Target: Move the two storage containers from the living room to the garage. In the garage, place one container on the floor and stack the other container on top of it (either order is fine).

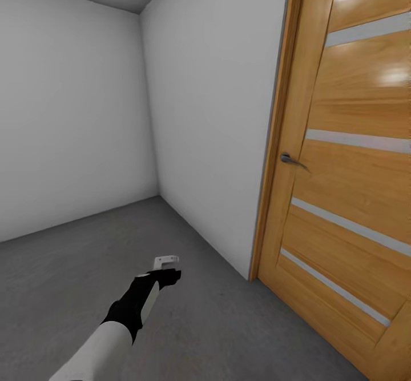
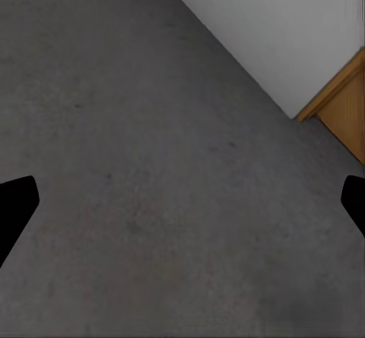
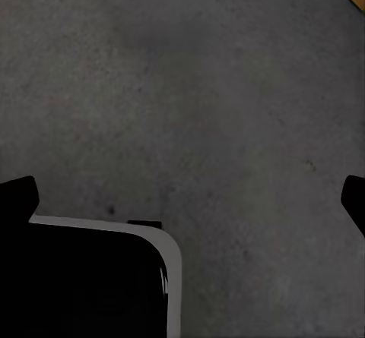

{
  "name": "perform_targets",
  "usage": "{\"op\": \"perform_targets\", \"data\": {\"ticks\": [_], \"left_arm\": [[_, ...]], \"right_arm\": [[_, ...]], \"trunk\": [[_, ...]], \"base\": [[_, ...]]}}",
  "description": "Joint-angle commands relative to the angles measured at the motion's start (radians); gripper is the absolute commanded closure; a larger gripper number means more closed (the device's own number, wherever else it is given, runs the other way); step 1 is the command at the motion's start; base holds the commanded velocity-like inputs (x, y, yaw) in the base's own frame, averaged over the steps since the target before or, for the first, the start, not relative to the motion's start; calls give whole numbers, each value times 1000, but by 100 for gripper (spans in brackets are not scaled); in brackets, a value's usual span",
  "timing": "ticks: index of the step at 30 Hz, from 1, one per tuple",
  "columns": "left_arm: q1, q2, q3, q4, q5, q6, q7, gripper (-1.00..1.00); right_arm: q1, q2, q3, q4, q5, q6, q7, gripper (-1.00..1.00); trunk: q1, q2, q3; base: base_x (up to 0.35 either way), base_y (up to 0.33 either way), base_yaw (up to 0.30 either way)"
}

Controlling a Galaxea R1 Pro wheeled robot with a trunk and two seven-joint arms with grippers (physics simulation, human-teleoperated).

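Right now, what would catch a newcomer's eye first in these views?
The orange-brown wooden door with frosted stripes and a metal handle dominates the head view's right side, beside plain pale grey walls. Below, dark grey concrete floor spreads out, with the left arm stretched over it low in the picture. Both wrist views look down on bare floor between wide-spread fingertips.

No legible text or signs.

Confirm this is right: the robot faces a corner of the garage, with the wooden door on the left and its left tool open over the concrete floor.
Wrong side. The head view shows the wooden door on the right. The left tool is open over the concrete floor, as you said.
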Motion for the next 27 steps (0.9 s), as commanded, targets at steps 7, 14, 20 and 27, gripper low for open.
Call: {"op": "perform_targets", "data": {"ticks": [7, 14, 20, 27], "left_arm": [[0, -1, 5, -2, -5, 5, -1, -100], [0, -1, 5, -2, -6, -14, -1, -100], [0, -1, 5, -1, -7, -37, -1, -100], [0, -1, 5, -1, -7, -42, -1, -100]], "right_arm": [[0, 0, -1, 0, 1, -6, 3, -100], [0, 0, -1, 0, -1, -6, 5, -100], [0, 0, -1, 0, -2, -6, 5, -100], [0, 0, -1, 0, -2, -5, 5, -100]], "trunk": [[1, 0, -1], [1, 0, -1], [1, 0, -1], [1, 0, -1]], "base": [[303, 89, -276], [325, -41, -276], [302, -187, -276], [274, -235, -276]]}}
